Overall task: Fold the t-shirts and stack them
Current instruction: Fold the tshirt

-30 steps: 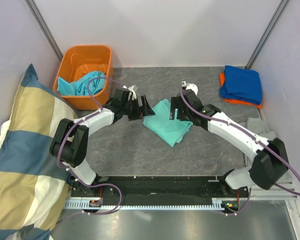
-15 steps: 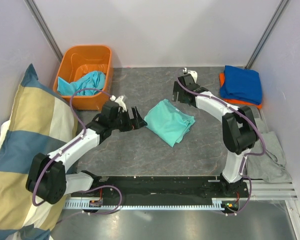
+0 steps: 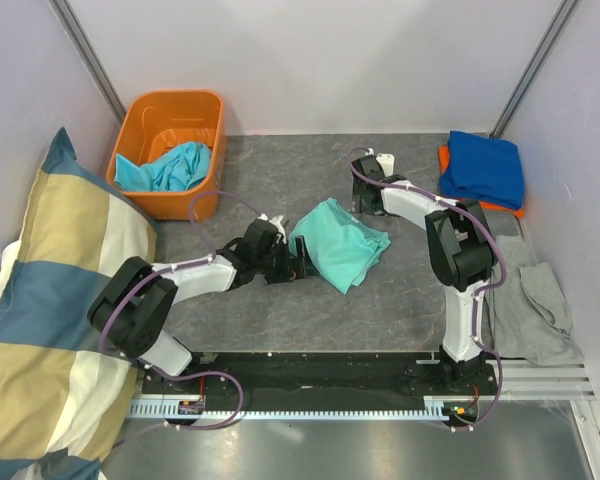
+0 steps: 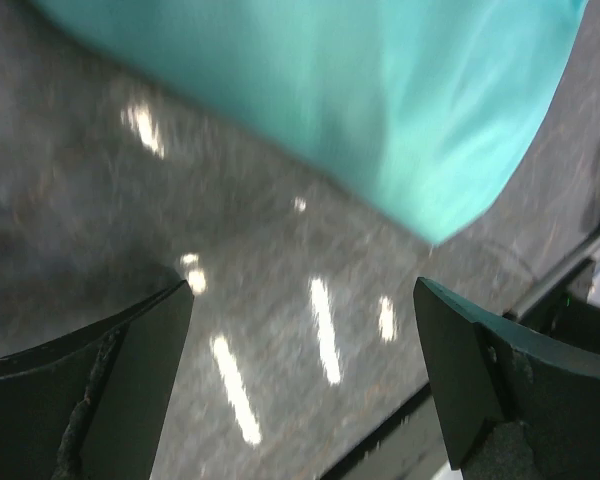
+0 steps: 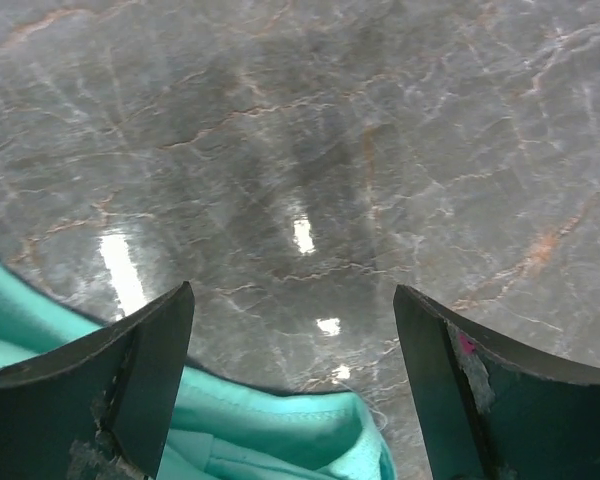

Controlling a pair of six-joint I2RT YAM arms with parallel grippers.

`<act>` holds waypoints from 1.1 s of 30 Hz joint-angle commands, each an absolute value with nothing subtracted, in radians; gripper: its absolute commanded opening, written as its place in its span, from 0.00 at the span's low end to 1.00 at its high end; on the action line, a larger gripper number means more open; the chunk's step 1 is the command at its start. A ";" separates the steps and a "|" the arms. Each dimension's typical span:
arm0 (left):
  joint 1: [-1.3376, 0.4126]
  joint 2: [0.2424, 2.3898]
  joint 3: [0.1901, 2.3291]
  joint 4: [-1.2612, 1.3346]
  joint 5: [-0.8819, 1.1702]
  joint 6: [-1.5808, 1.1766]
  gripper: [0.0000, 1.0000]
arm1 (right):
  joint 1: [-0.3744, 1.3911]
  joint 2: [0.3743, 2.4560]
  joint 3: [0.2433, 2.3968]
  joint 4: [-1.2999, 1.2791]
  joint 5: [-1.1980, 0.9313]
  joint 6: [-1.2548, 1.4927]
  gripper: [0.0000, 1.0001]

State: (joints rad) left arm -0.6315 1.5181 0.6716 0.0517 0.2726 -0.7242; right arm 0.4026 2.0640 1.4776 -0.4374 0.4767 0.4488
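You have bare tabletop (image 3: 280,315) along the near edge. The folded mint-teal t-shirt (image 3: 338,243) lies mid-table; the royal blue t-shirt (image 3: 485,168) sits on the orange t-shirt (image 3: 445,158) at the far right corner. Your left gripper (image 3: 298,262) is spread wide, empty, just beside the mint-teal shirt's left edge; your right gripper (image 3: 364,193), likewise spread and empty, stands at its far edge. Only the top view shows turquoise t-shirts (image 3: 175,165) in the bin (image 3: 170,97), far left corner.

At two o'clock the orange t-shirt (image 3: 444,158) lies mostly hidden under the royal blue t-shirt (image 3: 483,168); the left wrist view is blurred.
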 commanded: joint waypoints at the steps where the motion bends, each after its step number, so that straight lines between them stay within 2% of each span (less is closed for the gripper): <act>1: -0.635 1.614 0.762 0.135 0.244 -0.741 1.00 | 0.403 2.039 1.448 -0.474 0.545 0.459 0.90; 14: -0.629 1.854 0.978 0.170 0.276 -0.744 1.00 | 0.437 1.881 1.152 -0.456 0.403 0.505 0.89; 27: -0.557 1.829 1.031 0.060 0.253 -0.649 1.00 | 0.618 1.675 0.945 -0.514 0.318 0.646 0.88; 33: -0.532 1.786 1.009 0.011 0.244 -0.609 1.00 | 0.624 1.517 0.885 -0.592 0.454 0.742 0.89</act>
State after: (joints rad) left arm -0.5423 1.8362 1.0088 0.0853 0.2768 -0.6838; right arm 0.6258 1.6299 0.9119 -0.4664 0.3687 0.6643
